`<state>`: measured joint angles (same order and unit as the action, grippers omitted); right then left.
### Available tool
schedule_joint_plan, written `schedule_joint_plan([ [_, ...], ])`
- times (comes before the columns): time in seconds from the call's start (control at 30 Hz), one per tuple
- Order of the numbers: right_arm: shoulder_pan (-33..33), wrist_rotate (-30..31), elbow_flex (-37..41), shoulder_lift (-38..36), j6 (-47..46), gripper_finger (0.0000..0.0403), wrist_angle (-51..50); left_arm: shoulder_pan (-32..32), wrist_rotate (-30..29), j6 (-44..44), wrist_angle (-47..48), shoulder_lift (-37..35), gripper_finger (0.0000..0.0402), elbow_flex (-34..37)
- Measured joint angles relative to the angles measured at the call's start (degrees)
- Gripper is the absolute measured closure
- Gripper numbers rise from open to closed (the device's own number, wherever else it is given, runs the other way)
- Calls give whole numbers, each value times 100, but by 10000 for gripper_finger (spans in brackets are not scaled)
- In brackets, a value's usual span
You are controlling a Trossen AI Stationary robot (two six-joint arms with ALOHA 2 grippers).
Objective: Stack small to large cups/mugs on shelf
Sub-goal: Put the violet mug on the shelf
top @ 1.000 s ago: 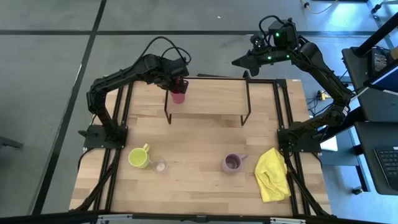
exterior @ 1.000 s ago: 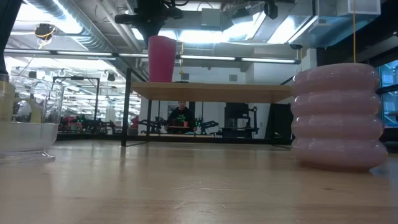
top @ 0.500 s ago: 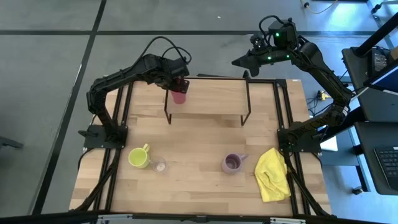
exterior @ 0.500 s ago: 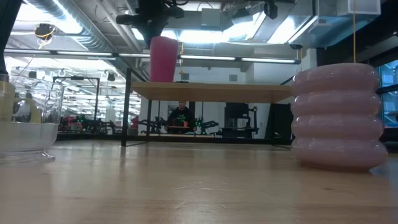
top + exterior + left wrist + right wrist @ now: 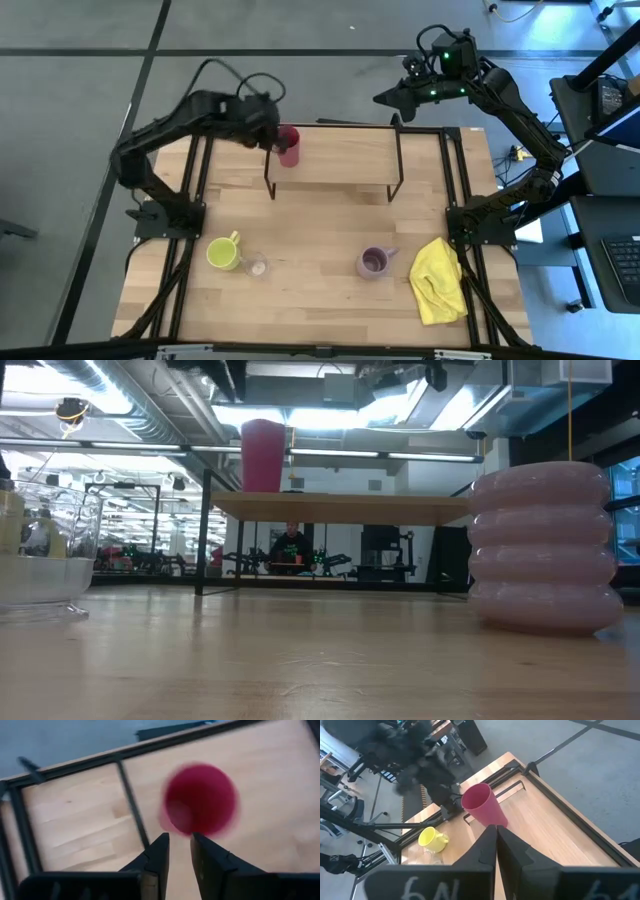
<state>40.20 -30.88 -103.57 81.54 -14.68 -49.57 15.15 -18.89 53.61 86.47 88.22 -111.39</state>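
Though beside the red cup (image 5: 200, 800), the left tool (image 5: 180, 840) holds nothing.

Robotics lab: exposed ceiling ducts (image 5: 150, 405), more robot rigs (image 5: 300, 560) behind.

Cup (image 5: 289, 146) was red. Mugs: yellow-green (image 5: 224, 252), lilac (image 5: 374, 262). Cloth (image 5: 440, 280) yellow. Shelf (image 5: 340, 156) light wood, black frame.

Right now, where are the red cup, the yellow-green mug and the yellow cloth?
red cup (image 5: 289, 146): high view, on its rim.
yellow-green mug (image 5: 222, 253): high view, on its open top.
yellow cloth (image 5: 440, 280): high view, on its middle folds.
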Motion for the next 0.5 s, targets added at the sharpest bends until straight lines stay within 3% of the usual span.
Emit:
schedule_joint_plan([
  [0.23,-272,-321,0,0,325,389,-303,-1816,-580,178,-18,-185,330,0],
  [0.37,-766,-580,0,0,816,389,-601,-2854,-1178,773,-99,-122,330,48],
  [0.5,-1442,-686,0,0,1194,389,-878,-3657,-1402,1266,-825,-155,330,634],
])
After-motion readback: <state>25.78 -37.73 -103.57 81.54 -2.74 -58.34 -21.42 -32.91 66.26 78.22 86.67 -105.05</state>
